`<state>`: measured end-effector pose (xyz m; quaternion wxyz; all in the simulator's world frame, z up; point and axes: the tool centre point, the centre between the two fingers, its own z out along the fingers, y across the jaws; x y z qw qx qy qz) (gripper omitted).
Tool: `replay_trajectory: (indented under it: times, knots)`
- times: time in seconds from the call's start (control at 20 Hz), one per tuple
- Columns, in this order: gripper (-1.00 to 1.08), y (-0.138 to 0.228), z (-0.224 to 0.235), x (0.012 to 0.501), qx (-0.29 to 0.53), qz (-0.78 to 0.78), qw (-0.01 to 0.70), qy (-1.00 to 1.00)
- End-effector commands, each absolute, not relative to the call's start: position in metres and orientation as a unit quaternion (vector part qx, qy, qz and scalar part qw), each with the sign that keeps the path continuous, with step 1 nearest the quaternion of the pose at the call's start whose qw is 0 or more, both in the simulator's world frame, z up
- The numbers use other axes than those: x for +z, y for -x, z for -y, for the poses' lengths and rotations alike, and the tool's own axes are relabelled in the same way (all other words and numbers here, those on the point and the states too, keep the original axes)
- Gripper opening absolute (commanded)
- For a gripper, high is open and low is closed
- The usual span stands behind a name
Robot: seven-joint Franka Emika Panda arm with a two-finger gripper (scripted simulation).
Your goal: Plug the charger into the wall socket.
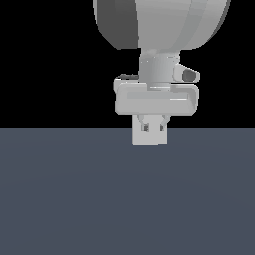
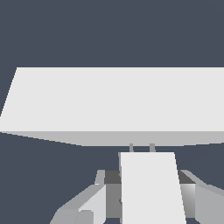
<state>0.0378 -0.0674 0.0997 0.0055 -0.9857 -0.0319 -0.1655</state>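
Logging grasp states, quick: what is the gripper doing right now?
Gripper: shut on the charger, whose two prongs point at the socket just ahead.

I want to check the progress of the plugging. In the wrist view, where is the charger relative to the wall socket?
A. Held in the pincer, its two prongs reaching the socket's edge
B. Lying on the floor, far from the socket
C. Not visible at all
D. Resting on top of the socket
A: the charger sits between the pincer fingers, and its two thin prongs bridge the small gap to the wall socket.
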Motion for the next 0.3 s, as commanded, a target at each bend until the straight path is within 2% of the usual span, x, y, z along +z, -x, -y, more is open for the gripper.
replay_trajectory:
  times: [0.0,0.25]
  knots:
    - [-1.0,-0.0427,0.0674,0.0999,-0.166,0.032,0.005,0.986]
    - [-1.0,-0.0443,0.0674,0.0999,-0.166,0.032,0.005,0.986]
